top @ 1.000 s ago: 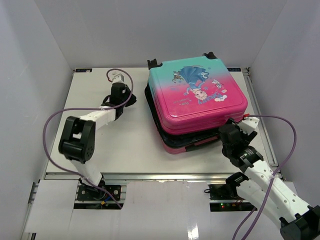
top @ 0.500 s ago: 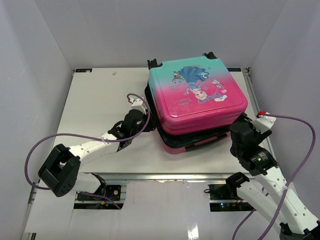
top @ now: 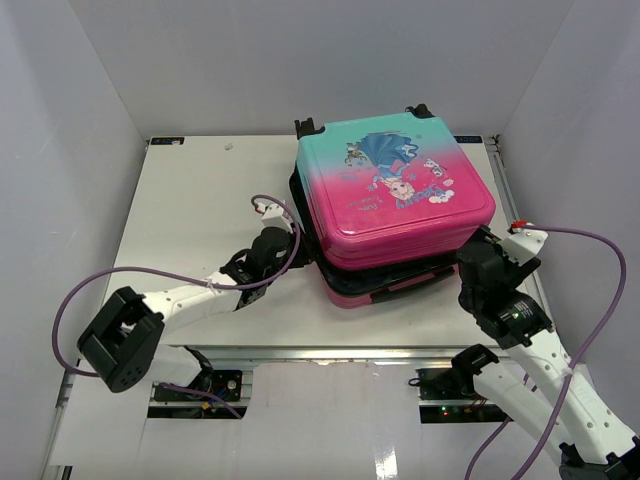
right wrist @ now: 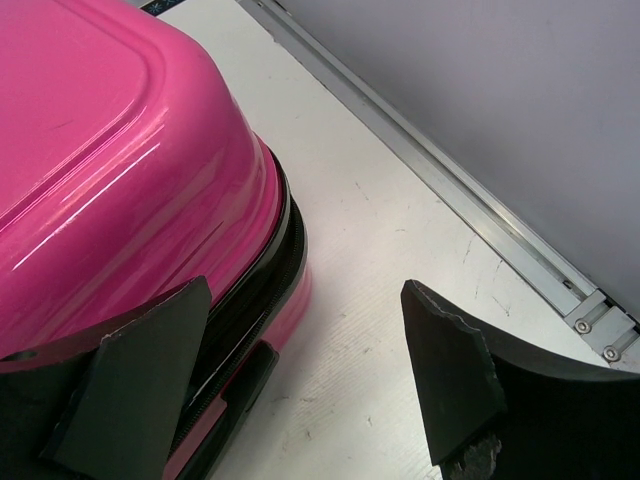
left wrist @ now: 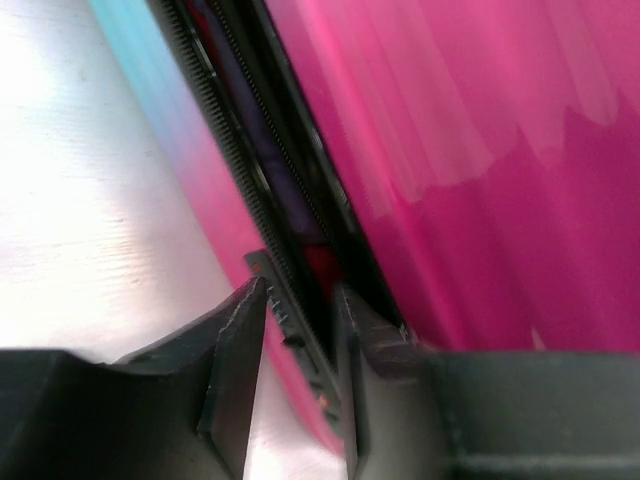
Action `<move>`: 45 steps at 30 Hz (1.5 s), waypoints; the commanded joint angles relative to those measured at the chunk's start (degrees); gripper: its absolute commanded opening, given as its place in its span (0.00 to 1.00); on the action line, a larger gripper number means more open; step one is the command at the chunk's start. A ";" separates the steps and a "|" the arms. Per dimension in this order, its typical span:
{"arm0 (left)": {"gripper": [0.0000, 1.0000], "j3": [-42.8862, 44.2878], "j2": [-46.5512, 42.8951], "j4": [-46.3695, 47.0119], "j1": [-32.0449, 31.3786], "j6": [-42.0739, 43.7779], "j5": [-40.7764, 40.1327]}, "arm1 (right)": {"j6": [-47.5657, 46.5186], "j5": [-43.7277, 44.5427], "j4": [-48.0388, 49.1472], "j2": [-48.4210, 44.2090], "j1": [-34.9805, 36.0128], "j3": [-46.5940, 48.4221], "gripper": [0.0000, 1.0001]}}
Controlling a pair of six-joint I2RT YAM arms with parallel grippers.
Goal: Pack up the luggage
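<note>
The luggage [top: 395,190] lies flat at the back right of the table with its pink-to-teal printed lid down on the lower shell and a dark seam showing between the halves. My left gripper [top: 288,240] is at the luggage's near left corner. In the left wrist view the left gripper [left wrist: 296,292] is open a little, its jaws straddling the black zipper rim [left wrist: 250,170] of the luggage [left wrist: 480,150]. My right gripper [top: 487,243] is at the near right corner. It [right wrist: 305,288] is open wide, one finger over the pink shell [right wrist: 90,120] and the other above bare table.
The white table [top: 200,200] stretches left of the luggage. A metal rail [right wrist: 480,210] runs along the table's right edge, close to the enclosure wall. Purple cables [top: 75,300] loop off both arms.
My left arm swung from the bare table left of the luggage to the luggage's near left corner, and its jaws widened. The right gripper shifted slightly right beside the near right corner.
</note>
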 commanded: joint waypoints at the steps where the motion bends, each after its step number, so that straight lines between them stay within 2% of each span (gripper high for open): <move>1: 0.31 1.94 5.59 1.53 -0.17 -1.38 0.19 | 0.77 0.42 0.18 0.18 -0.11 0.95 0.84; 5: 0.02 3.25 7.83 1.94 0.44 -1.84 -0.96 | 0.59 -0.30 0.18 -0.81 -0.03 0.65 0.84; 11: 0.00 4.38 5.63 -3.01 6.59 -1.24 -2.71 | 0.47 -1.42 0.72 -1.21 -0.05 0.39 0.84; 15: 0.00 6.31 5.36 -4.57 20.29 1.30 -1.16 | -1.94 -6.90 5.91 -0.50 -0.10 -1.65 0.84; 17: 0.00 11.59 9.58 -3.97 29.46 3.12 -0.51 | -2.64 -10.04 8.79 0.45 -0.03 -3.38 0.83; 19: 0.00 17.89 14.27 -4.98 34.24 2.84 0.99 | -4.54 -14.51 13.90 2.19 -0.07 -4.41 0.83; 21: 0.00 29.96 21.74 -9.42 39.34 2.46 4.16 | -6.04 -16.98 16.86 4.14 -0.03 -4.61 0.83; 23: 0.00 42.00 27.20 -17.48 41.50 2.26 6.43 | -6.61 -17.90 17.64 5.15 -0.03 -4.14 0.83; 24: 0.09 45.60 28.09 -19.36 41.89 3.07 8.00 | -7.22 -18.56 18.39 5.43 0.03 -4.06 0.83; 26: 0.44 48.32 27.65 -20.14 41.69 5.48 12.40 | -9.56 -21.20 21.75 4.86 -0.03 -5.17 0.84; 29: 0.47 42.82 21.00 -18.84 41.49 5.66 13.06 | -10.23 -21.67 23.91 3.84 0.06 -6.07 0.84; 34: 0.48 22.12 1.74 -13.62 39.81 4.71 12.23 | -9.41 -20.84 21.26 2.60 -0.11 -4.32 0.80; 37: 0.48 10.95 -8.45 -13.52 38.12 4.99 12.10 | -8.77 -24.79 19.06 1.35 -0.03 -2.16 0.77; 39: 0.48 4.07 -14.04 -13.52 36.35 4.38 13.39 | -7.95 -26.63 16.23 1.15 -0.03 -1.28 0.78; 41: 0.49 -0.08 -17.95 -11.28 31.94 3.90 11.88 | -6.76 -25.83 14.07 1.26 -0.03 -0.64 0.82; 42: 0.49 -2.09 -19.35 -10.39 26.30 4.56 8.60 | -6.30 -25.01 13.40 1.21 -0.03 -0.63 0.83; 45: 0.50 -4.00 -19.11 -10.59 17.88 5.46 3.66 | -4.31 -21.33 10.52 0.88 -0.06 0.41 0.85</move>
